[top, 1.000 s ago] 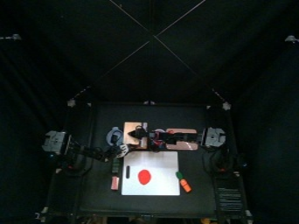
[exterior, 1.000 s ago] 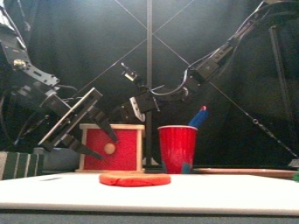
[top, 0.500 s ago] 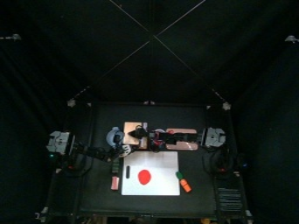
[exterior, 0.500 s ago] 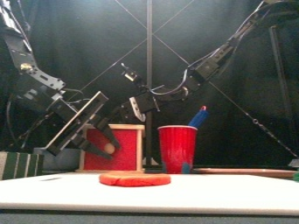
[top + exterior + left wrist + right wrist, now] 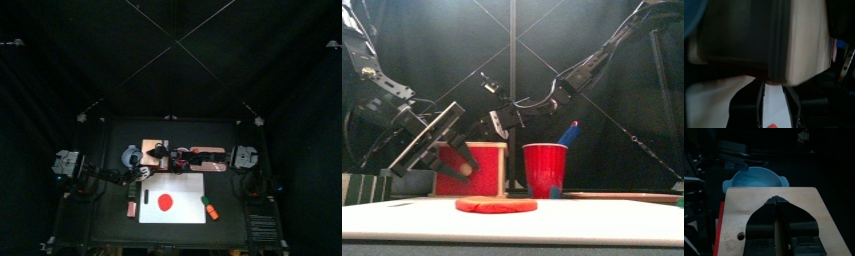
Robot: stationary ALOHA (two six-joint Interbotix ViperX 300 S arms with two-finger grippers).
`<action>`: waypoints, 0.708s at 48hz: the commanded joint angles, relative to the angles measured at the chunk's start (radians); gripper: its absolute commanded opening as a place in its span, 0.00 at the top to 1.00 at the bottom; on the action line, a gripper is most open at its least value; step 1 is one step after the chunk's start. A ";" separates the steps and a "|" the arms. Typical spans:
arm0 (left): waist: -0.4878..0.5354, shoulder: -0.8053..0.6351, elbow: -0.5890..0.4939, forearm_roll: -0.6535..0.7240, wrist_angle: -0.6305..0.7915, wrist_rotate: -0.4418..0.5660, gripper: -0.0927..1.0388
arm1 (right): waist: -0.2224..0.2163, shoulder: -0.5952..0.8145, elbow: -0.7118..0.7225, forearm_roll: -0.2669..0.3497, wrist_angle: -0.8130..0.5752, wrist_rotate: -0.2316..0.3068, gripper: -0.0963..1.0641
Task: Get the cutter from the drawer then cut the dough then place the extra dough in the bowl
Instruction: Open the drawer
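Near table's front edge, dough (image 5: pixel 496 205) sits uncut on board (image 5: pixel 189 189). Behind, left gripper (image 5: pixel 464 160) at drawer front (image 5: pixel 486 176), grip I can't tell; cutter unseen, likely inside. Right gripper (image 5: pixel 775 203), claw together, on box (image 5: pixel 807 223) top; if it slips, my pull drags the box

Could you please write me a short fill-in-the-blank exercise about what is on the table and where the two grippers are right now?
The red dough lies on the white ____. The blue toy knife stands in the red ____. The right gripper is over the top of the wooden ____. The left gripper is at the red ____ front.
Missing words: cutting board; cup; box; drawer.
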 commanded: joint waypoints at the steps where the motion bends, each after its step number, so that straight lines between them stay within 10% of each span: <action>1: -0.051 -0.009 -0.011 -0.018 0.011 0.002 0.47 | 0.017 0.003 0.008 -0.002 0.017 -0.003 0.88; 34: -0.192 -0.028 -0.026 -0.091 0.020 0.008 0.47 | 0.017 0.003 0.002 -0.002 0.037 -0.003 0.88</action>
